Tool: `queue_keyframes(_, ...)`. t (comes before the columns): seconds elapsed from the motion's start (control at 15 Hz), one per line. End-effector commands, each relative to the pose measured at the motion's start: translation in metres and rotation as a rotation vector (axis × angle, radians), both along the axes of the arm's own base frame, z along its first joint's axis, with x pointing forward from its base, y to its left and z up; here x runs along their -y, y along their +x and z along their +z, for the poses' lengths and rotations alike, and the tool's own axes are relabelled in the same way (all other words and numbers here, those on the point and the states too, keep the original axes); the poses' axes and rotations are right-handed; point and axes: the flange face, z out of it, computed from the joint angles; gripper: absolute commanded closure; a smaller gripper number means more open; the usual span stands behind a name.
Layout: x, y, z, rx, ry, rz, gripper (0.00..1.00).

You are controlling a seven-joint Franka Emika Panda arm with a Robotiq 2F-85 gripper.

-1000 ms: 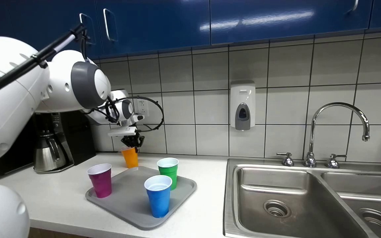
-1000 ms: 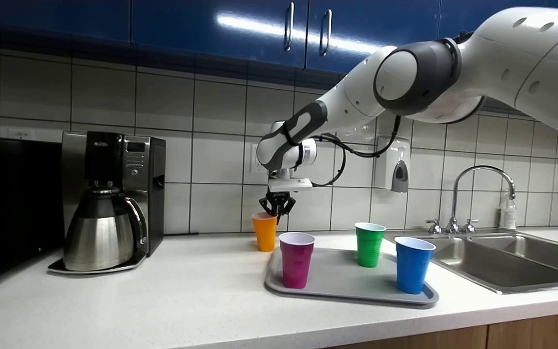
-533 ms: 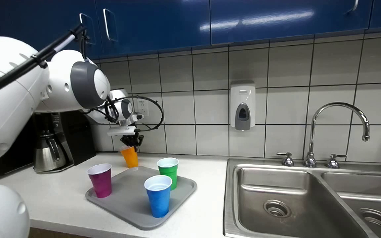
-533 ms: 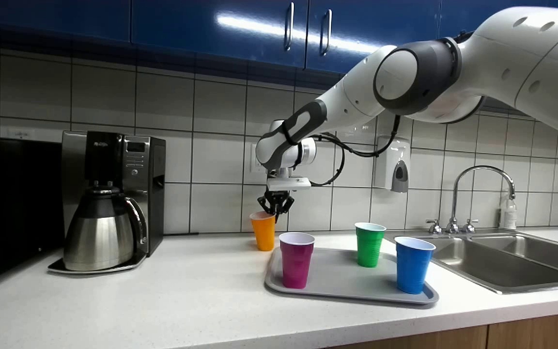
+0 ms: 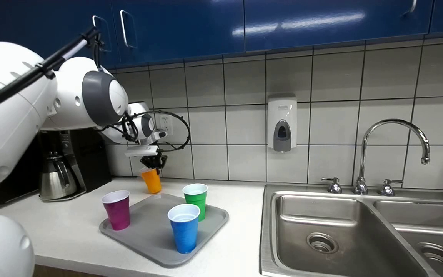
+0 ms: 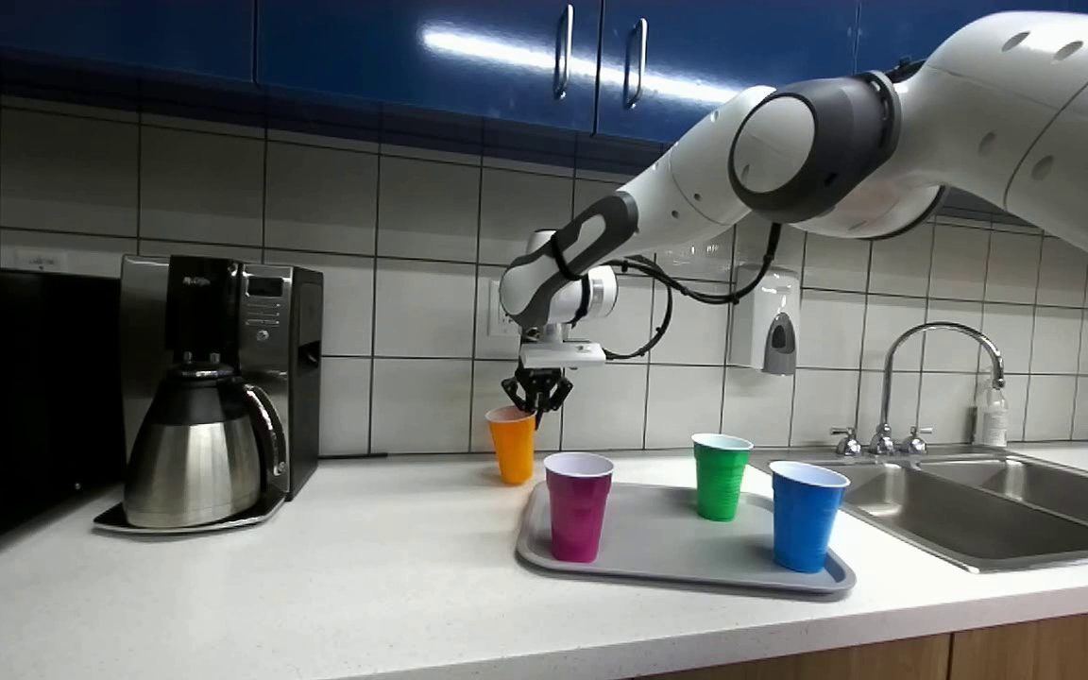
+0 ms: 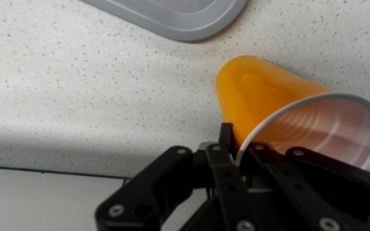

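My gripper (image 7: pixel 235 144) is shut on the rim of an orange cup (image 7: pixel 262 86), one finger outside the wall and the other inside. In both exterior views the gripper (image 6: pixel 536 413) stands over the right side of the orange cup (image 6: pixel 512 451), which leans slightly, its mouth up. Whether its base clears the counter I cannot tell. Beside it lies a grey tray (image 6: pixel 676 546) carrying a purple cup (image 6: pixel 579 515), a green cup (image 6: pixel 720 486) and a blue cup (image 6: pixel 807 524), all upright. A corner of the tray (image 7: pixel 188 29) shows at the top of the wrist view.
The tiled wall (image 5: pixel 210 161) rises close behind the gripper. A coffee maker with a steel carafe (image 6: pixel 195 463) stands to one side, and a sink (image 5: pixel 321 215) with a faucet (image 5: pixel 363 154) to the other. Blue cabinets (image 6: pixel 431 66) hang above the arm.
The gripper has edged upward with the orange cup, after a small shift toward the coffee maker. The cup's lean has changed a little. The other cups and the tray have not moved.
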Motion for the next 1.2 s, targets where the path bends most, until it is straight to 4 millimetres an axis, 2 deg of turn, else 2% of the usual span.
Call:
queue_keyframes(0.0, 0.003, -0.005, 0.016, -0.012, 0.017, 0.007, 0.99)
queue_keyframes(0.47, 0.006, -0.010, 0.032, 0.007, 0.014, 0.012, 0.99)
queue_keyframes(1.13, 0.016, -0.030, 0.035, -0.017, 0.006, 0.001, 0.99)
